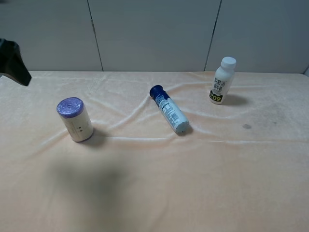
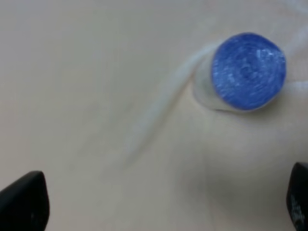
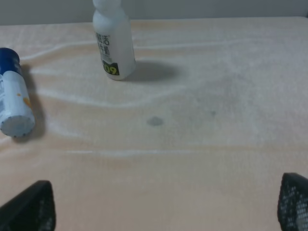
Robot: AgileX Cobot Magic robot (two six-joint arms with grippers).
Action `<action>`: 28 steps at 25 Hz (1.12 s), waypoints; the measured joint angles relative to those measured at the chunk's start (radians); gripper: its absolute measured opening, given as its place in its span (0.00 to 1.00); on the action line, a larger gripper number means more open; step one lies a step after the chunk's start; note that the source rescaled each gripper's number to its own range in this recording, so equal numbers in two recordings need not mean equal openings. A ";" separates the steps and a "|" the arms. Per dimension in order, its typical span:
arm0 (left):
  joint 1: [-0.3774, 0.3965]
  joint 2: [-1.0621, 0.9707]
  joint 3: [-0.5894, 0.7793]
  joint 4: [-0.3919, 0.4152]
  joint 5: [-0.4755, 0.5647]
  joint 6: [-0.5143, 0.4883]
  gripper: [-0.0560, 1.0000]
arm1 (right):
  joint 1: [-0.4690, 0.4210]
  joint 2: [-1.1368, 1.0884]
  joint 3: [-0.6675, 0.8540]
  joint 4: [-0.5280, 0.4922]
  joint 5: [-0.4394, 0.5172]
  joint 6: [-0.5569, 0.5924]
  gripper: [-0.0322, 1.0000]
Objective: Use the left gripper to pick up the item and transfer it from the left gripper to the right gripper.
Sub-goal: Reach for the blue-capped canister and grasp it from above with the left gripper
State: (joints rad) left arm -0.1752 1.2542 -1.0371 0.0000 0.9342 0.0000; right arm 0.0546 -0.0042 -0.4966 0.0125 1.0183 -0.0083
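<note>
The purple-ended cylinder (image 1: 75, 119) is standing upright, sitting out ahead of the left gripper (image 2: 161, 204). Its fingers (image 2: 24, 204) are gaping wide (nothing held).

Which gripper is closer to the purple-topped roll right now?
Left. The left gripper hangs open high above the table, off to the side of the roll. The right gripper faces the blue-capped bottle and the white bottle, with the roll outside its wrist view.
</note>
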 joint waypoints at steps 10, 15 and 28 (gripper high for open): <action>-0.148 0.246 -0.001 0.000 -0.110 -0.035 0.98 | 0.000 0.000 0.000 0.000 0.000 0.000 1.00; -0.163 0.328 -0.003 0.000 -0.145 -0.036 0.98 | 0.000 0.000 0.000 0.000 0.000 0.000 1.00; -0.164 0.513 -0.009 -0.043 -0.291 -0.036 0.98 | 0.000 0.000 0.000 0.001 0.000 0.000 1.00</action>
State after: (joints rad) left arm -0.3392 1.7675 -1.0463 -0.0426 0.6429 -0.0358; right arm 0.0546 -0.0042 -0.4966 0.0132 1.0183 -0.0083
